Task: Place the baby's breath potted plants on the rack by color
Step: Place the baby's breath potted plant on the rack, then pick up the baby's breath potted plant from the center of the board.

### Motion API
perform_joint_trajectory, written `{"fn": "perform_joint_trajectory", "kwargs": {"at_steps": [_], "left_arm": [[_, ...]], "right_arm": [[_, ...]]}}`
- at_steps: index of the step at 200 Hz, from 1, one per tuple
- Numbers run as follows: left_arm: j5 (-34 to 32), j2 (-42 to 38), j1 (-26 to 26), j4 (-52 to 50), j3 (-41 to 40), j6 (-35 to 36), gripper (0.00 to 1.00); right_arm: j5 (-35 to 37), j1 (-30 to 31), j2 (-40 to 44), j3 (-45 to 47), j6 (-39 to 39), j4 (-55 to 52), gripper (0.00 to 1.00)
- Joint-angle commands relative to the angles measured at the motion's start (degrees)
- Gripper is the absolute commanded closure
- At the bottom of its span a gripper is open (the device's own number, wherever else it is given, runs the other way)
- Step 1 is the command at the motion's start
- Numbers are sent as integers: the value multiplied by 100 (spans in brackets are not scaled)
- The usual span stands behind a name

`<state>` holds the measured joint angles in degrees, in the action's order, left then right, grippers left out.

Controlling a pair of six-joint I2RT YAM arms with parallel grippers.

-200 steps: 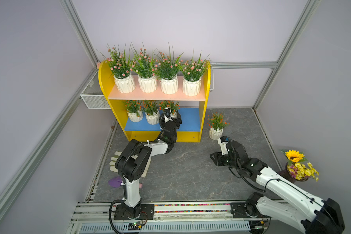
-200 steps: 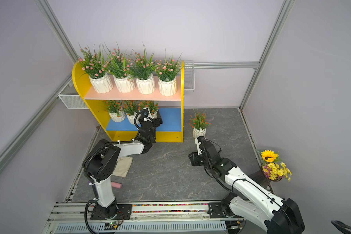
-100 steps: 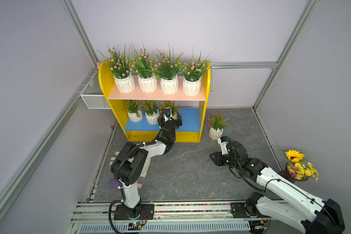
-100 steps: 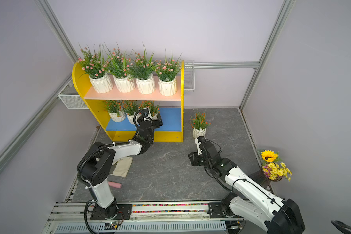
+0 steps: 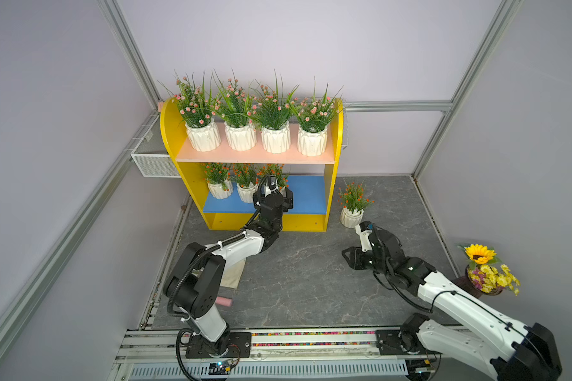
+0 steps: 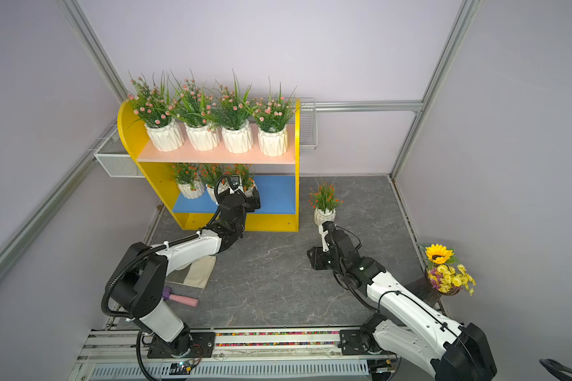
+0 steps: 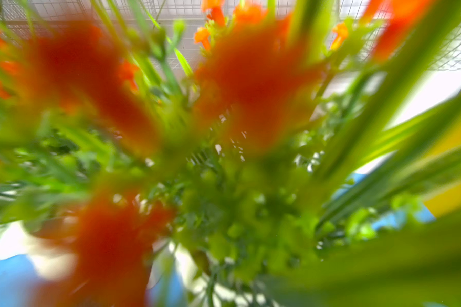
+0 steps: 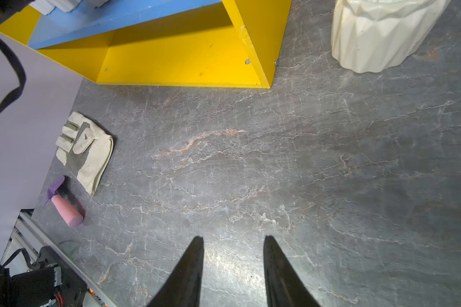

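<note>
The yellow rack carries several pink baby's breath potted plants on its pink upper board. Three orange ones stand on the blue lower board. My left gripper is at the third orange plant. That plant's blurred blossoms fill the left wrist view and hide the jaws. One more orange plant stands on the floor to the right of the rack. My right gripper is open and empty over the floor, short of that pot.
A work glove and a pink-handled tool lie at the left of the floor. A sunflower bouquet stands at the right wall. A white mesh basket hangs behind the rack.
The left arm's elbow has sunk and stretched out low while its gripper stayed at the third orange plant on the lower board. The right arm has barely moved.
</note>
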<state>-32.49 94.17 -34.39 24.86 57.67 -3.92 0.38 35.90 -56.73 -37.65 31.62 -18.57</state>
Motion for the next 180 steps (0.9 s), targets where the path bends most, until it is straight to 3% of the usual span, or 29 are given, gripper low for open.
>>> {"fn": "perform_joint_trajectory", "kwargs": {"at_steps": [1,54,97,137,180], "left_arm": [[160,-325,38,-954,283,1,1],[599,-1145,36,-1858,79,-208,1],[958,-1673,37,-2558,-115,-601,0],[1721,-2258,37,-2525,-790,-848,0],[2397,-2755,-79,-2010,-1669,-1317,0]], "right_arm": [[40,-77,-99,30,-7,173,58],[-18,-330,-305,-6,-83,283,57],[-154,-1085,-567,-174,-299,249,58],[-201,-1918,-891,-452,-535,187,58],[-248,-2658,-1804,-1014,-690,371,61]]}}
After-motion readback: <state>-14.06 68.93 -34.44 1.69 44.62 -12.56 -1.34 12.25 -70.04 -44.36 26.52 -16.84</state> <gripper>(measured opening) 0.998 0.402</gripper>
